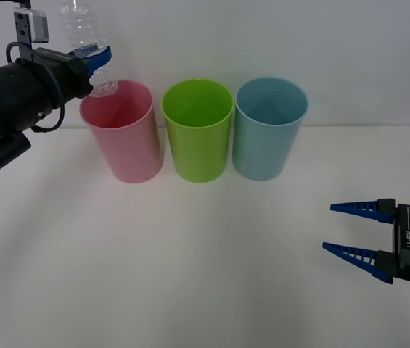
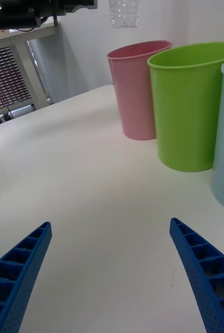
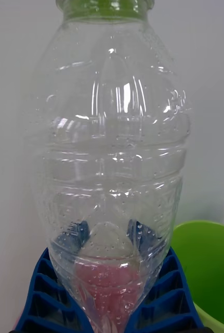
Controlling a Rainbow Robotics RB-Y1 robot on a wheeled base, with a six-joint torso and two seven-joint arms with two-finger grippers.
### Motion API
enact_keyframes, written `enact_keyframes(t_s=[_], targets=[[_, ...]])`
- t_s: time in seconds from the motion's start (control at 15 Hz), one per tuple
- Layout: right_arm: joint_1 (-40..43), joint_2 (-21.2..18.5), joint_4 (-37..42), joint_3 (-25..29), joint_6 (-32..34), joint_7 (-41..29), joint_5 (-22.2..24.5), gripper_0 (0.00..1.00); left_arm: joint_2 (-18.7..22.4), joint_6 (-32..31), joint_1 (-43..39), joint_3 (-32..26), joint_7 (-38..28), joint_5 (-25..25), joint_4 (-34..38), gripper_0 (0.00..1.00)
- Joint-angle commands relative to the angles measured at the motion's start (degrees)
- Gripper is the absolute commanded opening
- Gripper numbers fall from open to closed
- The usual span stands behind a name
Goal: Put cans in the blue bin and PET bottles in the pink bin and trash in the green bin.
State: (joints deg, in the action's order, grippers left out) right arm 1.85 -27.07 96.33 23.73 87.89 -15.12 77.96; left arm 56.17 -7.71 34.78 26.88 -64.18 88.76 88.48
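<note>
PET bottle poised over the pink bin, ready to be dropped in.

The left tool (image 1: 97, 58) clamps the PET bottle (image 1: 83, 27) near its base, above the pink bin's (image 1: 125, 141) near-left rim; next I judge a small shift over the mouth, then release. The green bin (image 1: 197, 134) stands close beside; the right tool (image 1: 353, 228) waits spread wide over open desk (image 1: 190, 275).

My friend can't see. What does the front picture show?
The left tool holds a clear bottle just above the pink bin. Beside that bin stand a green bin and a blue bin in a row on a white table. The right tool waits open, low on the right.
</note>
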Motion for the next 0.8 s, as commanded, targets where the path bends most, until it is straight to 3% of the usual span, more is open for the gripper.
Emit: enact_keyframes(t_s=[0.07,0.33,0.47,0.8], targets=[[0.0,0.0,0.0,0.0,0.0,0.0,0.0,0.78,-0.5,0.1,2.2,2.3,-0.1,0.3,-3.1,0.00],[0.0,0.0,0.0,0.0,0.0,0.0,0.0,0.78,-0.9,0.1,2.5,2.3,-0.6,0.4,-3.5,0.00],[0.0,0.0,0.0,0.0,0.0,0.0,0.0,0.78,-1.0,1.7,2.9,2.3,-0.8,0.4,-3.4,1.00],[0.0,0.0,0.0,0.0,0.0,0.0,0.0,0.78,-1.0,4.5,3.1,2.4,-0.7,0.4,-3.0,1.00]])
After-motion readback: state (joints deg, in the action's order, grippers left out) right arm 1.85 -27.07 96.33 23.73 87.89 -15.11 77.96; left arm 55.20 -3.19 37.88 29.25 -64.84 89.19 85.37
